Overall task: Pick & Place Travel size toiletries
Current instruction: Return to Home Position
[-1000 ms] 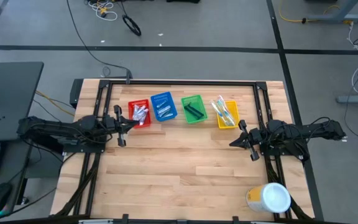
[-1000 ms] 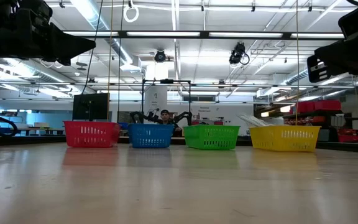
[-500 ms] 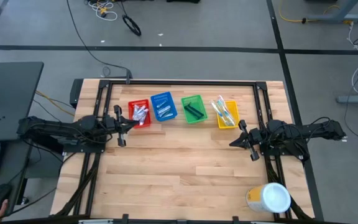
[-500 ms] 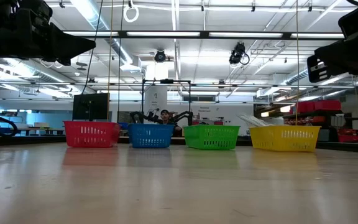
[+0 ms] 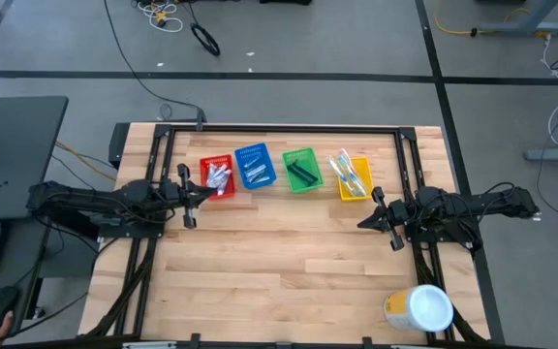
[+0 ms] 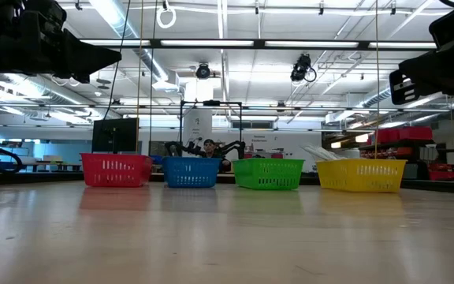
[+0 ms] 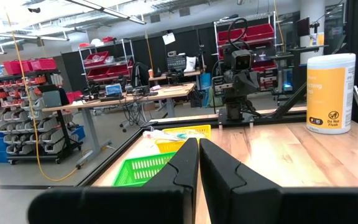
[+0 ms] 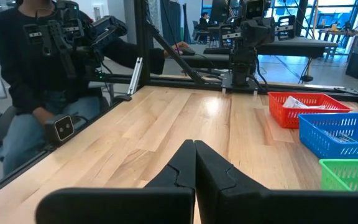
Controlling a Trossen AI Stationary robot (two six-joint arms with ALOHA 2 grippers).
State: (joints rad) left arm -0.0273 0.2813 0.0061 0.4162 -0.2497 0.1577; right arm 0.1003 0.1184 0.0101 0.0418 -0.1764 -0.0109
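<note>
Wooden table [image 5: 279, 262], toiletries [image 5: 257, 170] all binned, an arm at each side.
Along 12 o'clock, white tubes [image 5: 221, 177] are held in the red bin [image 6: 117, 170], small pieces in the blue bin [image 6: 191, 172], dark pieces [image 5: 303, 174] in the green bin [image 6: 268, 173] and toothbrushes [image 5: 345, 170] in the yellow bin [image 6: 361, 175]. The left gripper [image 5: 206, 192] is held at 9 o'clock and the right gripper [image 5: 364, 223] at 3 o'clock, each with fingers pressed together on nothing. A white-lidded tub [image 5: 419, 308] is stood at 5 o'clock.

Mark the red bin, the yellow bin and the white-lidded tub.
red bin [image 6: 117, 170]: low view, on its front wall.
yellow bin [image 6: 361, 175]: low view, on its front wall.
white-lidded tub [image 5: 430, 308]: high view, on its white lid.
</note>
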